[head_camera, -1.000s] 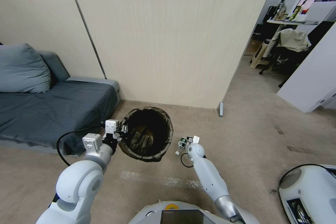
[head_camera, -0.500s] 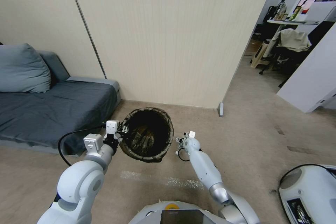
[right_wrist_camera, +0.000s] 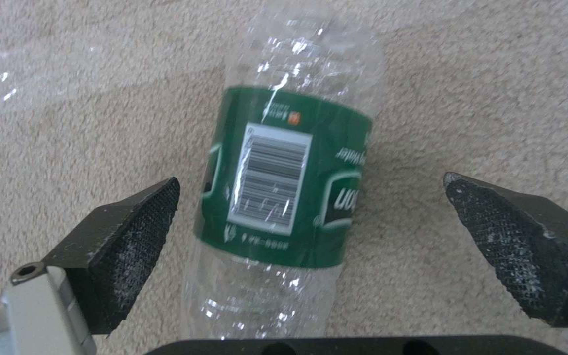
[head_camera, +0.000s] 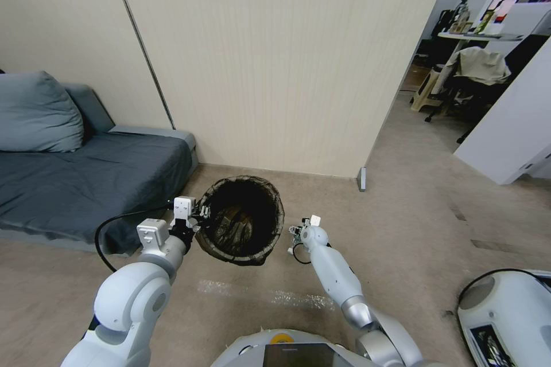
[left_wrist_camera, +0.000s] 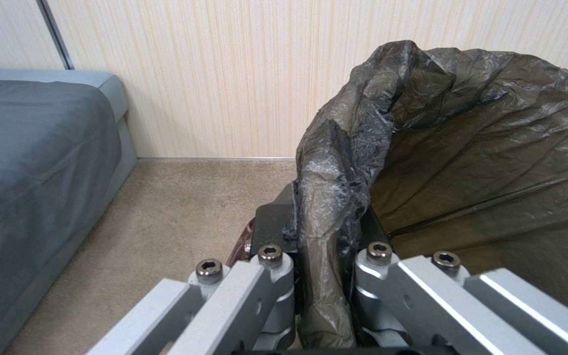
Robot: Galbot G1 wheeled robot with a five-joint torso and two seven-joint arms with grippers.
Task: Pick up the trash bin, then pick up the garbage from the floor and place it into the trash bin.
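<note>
— Head view, left side? Left gripper (head_camera: 198, 219) clamped on the bag-lined rim of the trash bin (head_camera: 241, 218), bin near the wall, beside the sofa (head_camera: 86, 178).

— Right side? Right gripper (right_wrist_camera: 310, 222) spread wide, pads either side of the clear bottle (right_wrist_camera: 291, 172) lying on the carpet (right_wrist_camera: 494, 88), just right of the bin.

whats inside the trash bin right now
The trash bin, gripped at its rim by the left gripper, shows its dark bag lining and some crumpled stuff low down; shadow hides what that is.
</note>
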